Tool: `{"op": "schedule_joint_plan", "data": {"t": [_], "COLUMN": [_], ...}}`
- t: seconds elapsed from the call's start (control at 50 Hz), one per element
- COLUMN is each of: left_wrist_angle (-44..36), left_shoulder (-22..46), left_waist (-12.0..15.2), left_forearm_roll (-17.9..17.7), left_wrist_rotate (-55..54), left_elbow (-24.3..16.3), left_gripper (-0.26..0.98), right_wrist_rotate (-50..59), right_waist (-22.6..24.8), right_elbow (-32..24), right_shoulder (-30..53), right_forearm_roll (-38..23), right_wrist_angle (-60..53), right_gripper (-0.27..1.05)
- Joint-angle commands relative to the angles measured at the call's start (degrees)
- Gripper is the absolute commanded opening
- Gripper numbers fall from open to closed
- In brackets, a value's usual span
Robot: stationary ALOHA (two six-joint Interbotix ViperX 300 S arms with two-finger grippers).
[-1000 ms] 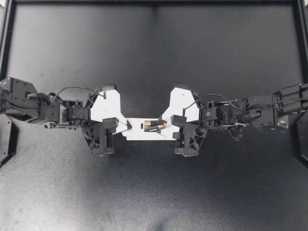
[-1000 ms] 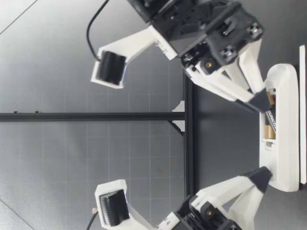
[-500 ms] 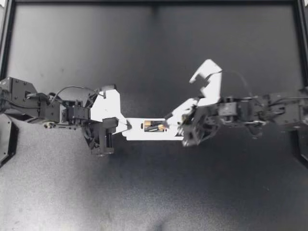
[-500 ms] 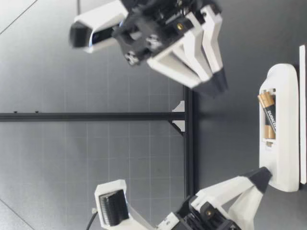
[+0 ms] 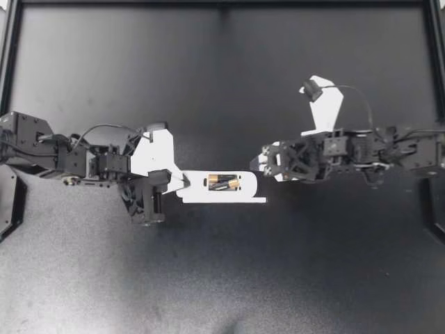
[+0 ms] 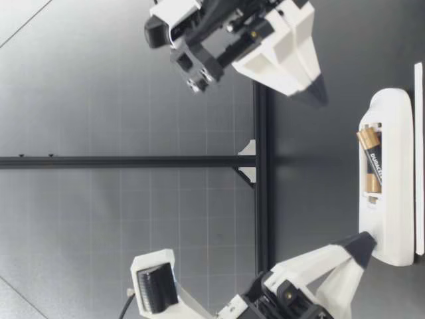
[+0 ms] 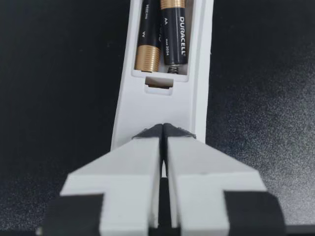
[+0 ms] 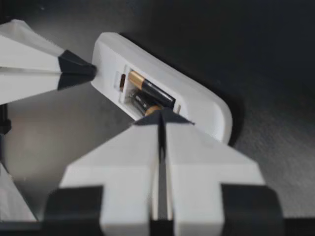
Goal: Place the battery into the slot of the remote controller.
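Note:
The white remote point(image 5: 245, 189) lies flat at mid-table with its battery slot facing up. Two black-and-gold batteries point(image 5: 222, 183) lie side by side in the slot, as the left wrist view shows for one battery point(image 7: 173, 34) and its neighbour point(image 7: 147, 37). My left gripper point(image 5: 183, 182) is shut, and its black tips rest on the remote's end point(image 7: 162, 105). My right gripper point(image 5: 259, 162) is shut and empty. It hangs above and just beyond the remote's other end point(image 6: 388, 100), clear of it. In the right wrist view the slot's batteries point(image 8: 150, 92) show just beyond this gripper's tips.
The black mat point(image 5: 222, 278) covers the table, with black frame rails point(image 5: 222, 4) along the far edge and the sides. A thin white strip point(image 5: 243, 202) lies along the remote's near side. A dark post point(image 6: 262, 199) stands behind the remote.
My right gripper, open around the battery a second ago, has let go, risen, drawn back to the right and shut. The battery stays in the slot. The left gripper has not moved.

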Motion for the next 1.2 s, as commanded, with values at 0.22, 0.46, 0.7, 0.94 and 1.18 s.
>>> {"op": "schedule_joint_plan", "data": {"t": [0.22,0.46,0.7,0.94,1.18], "left_wrist_angle": [-0.26,-0.18,-0.18,-0.18,-0.18], "left_shoulder": [-1.67,-1.67,-1.67,-1.67,-1.58], "left_waist": [0.26,0.26,0.26,0.26,0.26], "left_forearm_roll": [0.00,-0.09,-0.09,0.00,-0.09], "left_wrist_rotate": [0.00,0.00,-0.09,-0.09,-0.09], "left_elbow": [-0.53,-0.62,-0.44,-0.44,-0.44], "left_gripper": [-0.13,-0.13,-0.13,-0.13,-0.13], "right_wrist_rotate": [0.00,0.00,-0.09,-0.09,-0.26], "right_waist": [1.23,2.55,2.90,3.78,4.57], "right_elbow": [-3.43,-4.48,-5.10,-6.68,-7.56], "right_shoulder": [1.85,3.78,4.75,6.68,6.68], "right_forearm_roll": [-1.49,-1.49,-2.11,-3.34,-4.39], "right_wrist_angle": [0.18,0.18,0.26,0.44,4.13], "right_gripper": [-0.13,-0.13,-0.13,-0.13,-0.13]}}
